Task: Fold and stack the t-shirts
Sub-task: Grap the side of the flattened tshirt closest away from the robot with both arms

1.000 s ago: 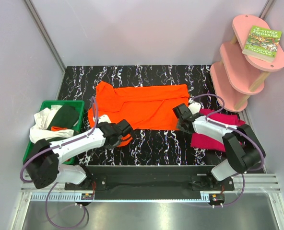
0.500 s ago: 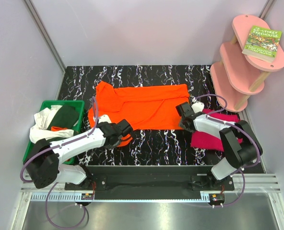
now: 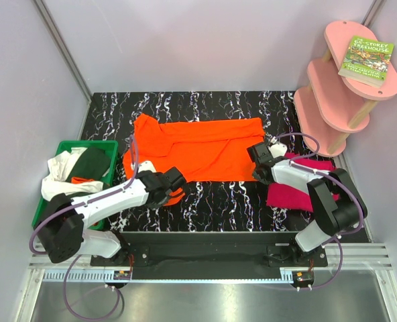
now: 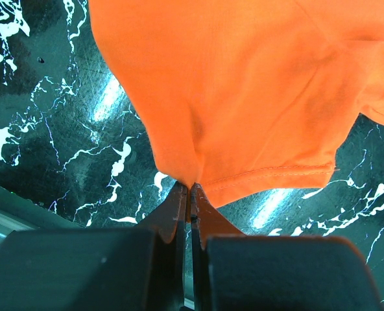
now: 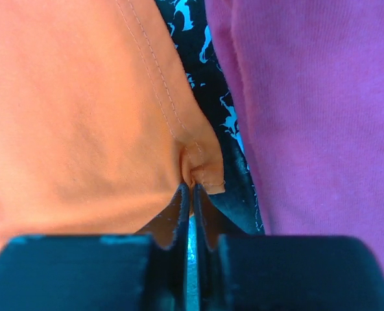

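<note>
Left wrist: orange t-shirt (image 4: pixel 244 97) hem pinched between left fingers (image 4: pixel 174 214).

Left pincer (image 4: pixel 191 187) and right pincer (image 5: pixel 192 187) are each clamped tight, reaching forward, low.

Centre — spread t-shirt (image 3: pixel 198 151), folded t-shirt (image 3: pixel 287 198) to its right, bin (image 3: pixel 91 143) left

The orange t-shirt (image 3: pixel 198 149) and magenta t-shirt (image 3: pixel 286 196) are plain; tabletop (image 3: pixel 218 199) is black with white marble veining; bin (image 3: pixel 84 143) green, shelf unit (image 3: pixel 326 82) pink.
</note>
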Tool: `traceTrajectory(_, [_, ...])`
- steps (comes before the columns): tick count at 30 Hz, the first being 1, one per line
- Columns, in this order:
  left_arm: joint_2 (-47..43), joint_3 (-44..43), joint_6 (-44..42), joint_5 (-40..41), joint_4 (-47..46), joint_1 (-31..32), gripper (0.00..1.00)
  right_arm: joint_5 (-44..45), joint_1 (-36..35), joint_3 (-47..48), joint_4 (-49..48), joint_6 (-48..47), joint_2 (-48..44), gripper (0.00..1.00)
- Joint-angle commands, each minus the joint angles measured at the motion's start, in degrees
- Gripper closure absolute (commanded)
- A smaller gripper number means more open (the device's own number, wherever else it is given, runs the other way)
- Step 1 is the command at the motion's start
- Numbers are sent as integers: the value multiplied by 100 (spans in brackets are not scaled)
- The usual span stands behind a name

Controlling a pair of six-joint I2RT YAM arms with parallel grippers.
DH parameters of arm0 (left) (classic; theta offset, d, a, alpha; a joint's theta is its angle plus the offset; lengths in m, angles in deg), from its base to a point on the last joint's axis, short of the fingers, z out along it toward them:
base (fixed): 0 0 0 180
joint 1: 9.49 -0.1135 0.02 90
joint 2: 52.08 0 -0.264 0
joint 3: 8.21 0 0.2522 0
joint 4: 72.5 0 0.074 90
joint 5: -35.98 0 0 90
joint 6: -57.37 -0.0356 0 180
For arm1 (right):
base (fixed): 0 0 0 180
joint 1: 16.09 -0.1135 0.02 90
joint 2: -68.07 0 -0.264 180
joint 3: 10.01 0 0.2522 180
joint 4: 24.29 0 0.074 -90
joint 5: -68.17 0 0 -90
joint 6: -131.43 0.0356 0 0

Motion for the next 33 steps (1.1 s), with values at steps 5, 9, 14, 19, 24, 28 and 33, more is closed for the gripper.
traceTrajectory(5, [-12, -173, 102, 69, -30, 33, 100, -350, -3, -203, 295, 70, -376, 100])
traceTrajectory(9, [-222, -330, 102, 262, 67, 147, 100, -149, -91, -142, 531, -132, -859, 100])
traceTrajectory(14, [-469, -769, -73, 570, 269, 253, 100, -24, -135, -115, 901, -353, -1695, 100])
traceTrajectory(19, [-381, -1157, -144, 816, 489, 262, 100, 45, -179, 7, 997, -379, -1968, 100])
traceTrajectory(24, [-153, -1535, -310, 1167, 629, 244, 100, 98, -188, 210, 1094, -362, -1880, 100])
traceTrajectory(28, [14, -1702, -477, 1247, 638, 130, 100, 177, -188, 394, 1112, -388, -1854, 100])
traceTrajectory(33, [111, -1842, -793, 1370, 595, -203, 100, 300, -179, 798, 1147, -528, -1608, 100])
